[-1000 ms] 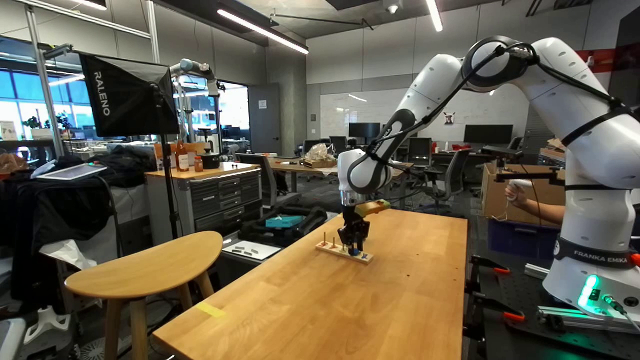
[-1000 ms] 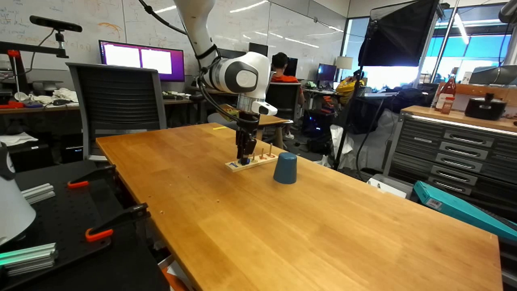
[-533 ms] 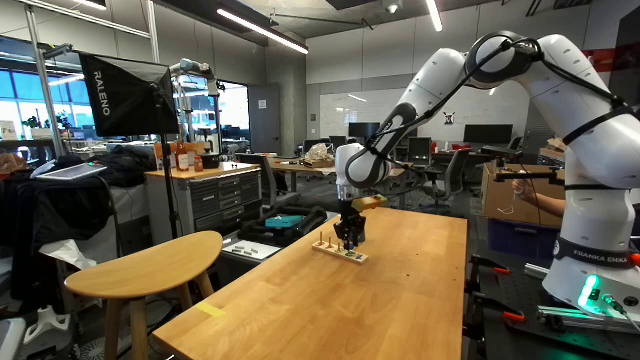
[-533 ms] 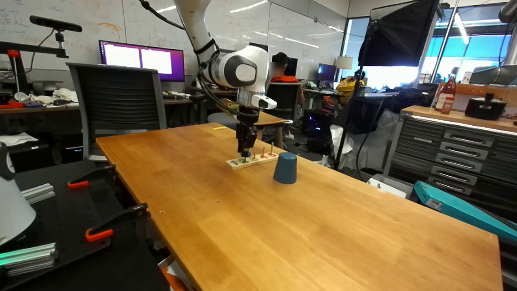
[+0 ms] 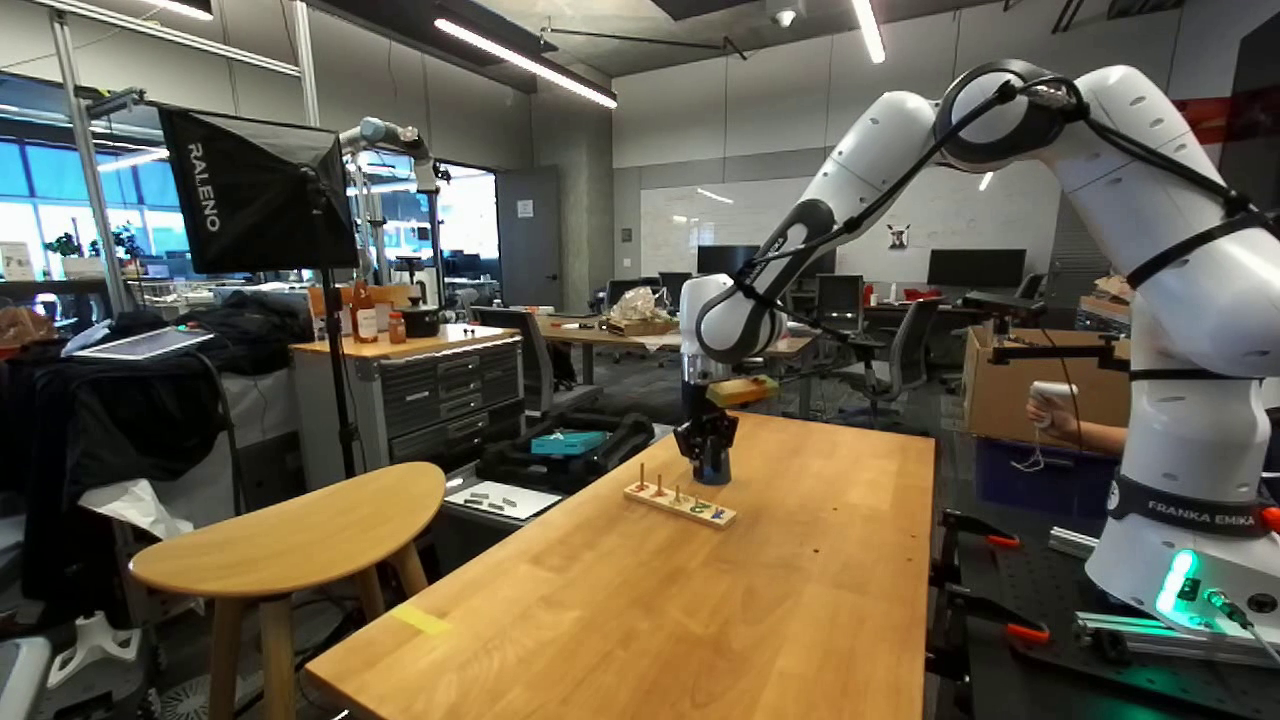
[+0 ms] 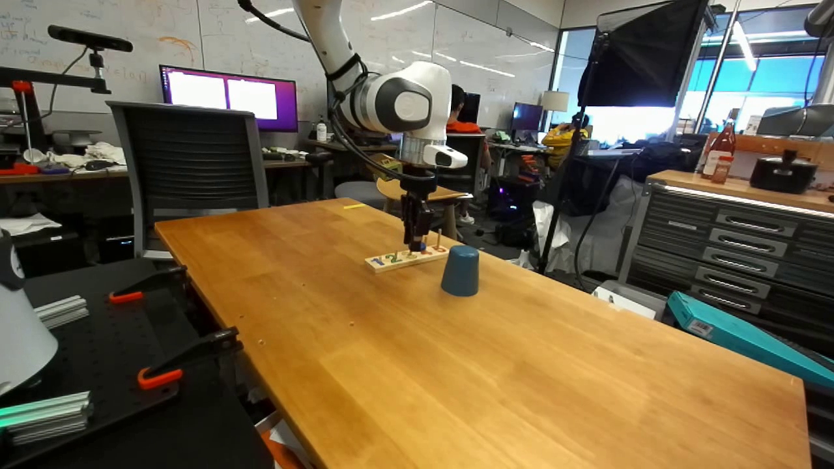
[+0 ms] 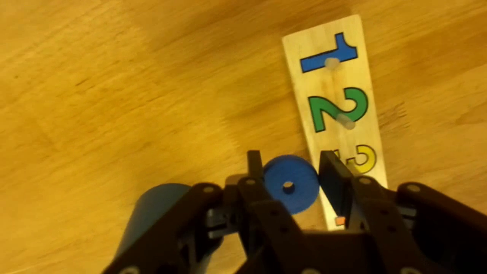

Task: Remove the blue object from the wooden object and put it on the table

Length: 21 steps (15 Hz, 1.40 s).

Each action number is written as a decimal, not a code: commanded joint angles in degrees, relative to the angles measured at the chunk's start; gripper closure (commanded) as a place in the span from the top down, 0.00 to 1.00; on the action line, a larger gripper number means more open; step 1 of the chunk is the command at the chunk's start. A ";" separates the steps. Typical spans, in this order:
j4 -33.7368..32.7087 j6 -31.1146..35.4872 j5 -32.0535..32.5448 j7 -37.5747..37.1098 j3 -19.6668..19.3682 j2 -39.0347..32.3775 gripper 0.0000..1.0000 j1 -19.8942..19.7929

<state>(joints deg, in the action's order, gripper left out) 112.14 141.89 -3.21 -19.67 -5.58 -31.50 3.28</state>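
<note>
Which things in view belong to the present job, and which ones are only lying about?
Part of the job:
blue ring, held in the hand
wooden peg board
long wooden table, under the board

Only lying about:
blue cup, standing near the board
yellow tape on the table
teal box, off the table

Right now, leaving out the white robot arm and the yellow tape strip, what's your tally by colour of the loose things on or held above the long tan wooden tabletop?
Blue: 2 (small round blue disc with a centre hole, held in the black gripper; tapered slate-blue cup, standing narrow end up)
Pale wood: 1 (flat rectangular light-wood peg board)
Total: 3
</note>
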 commanded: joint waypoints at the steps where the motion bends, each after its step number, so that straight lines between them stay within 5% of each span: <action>1: -1.67 -1.55 0.59 -1.58 -1.90 -2.06 0.20 -1.01; 2: -1.69 -1.69 0.52 -1.48 -2.07 -2.49 0.21 -1.34; 3: -1.78 -1.98 0.51 -1.48 -2.14 -3.03 0.67 -1.59; 5: -1.61 -2.01 0.13 -1.25 -1.75 -3.41 0.73 -1.99; 8: -1.17 -2.99 -0.39 -0.84 -0.73 -1.80 0.98 -1.67; 21: -0.57 -23.68 4.17 0.51 3.32 20.98 1.00 1.60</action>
<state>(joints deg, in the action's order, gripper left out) 109.92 123.09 -0.75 -19.61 -3.27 -16.29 4.61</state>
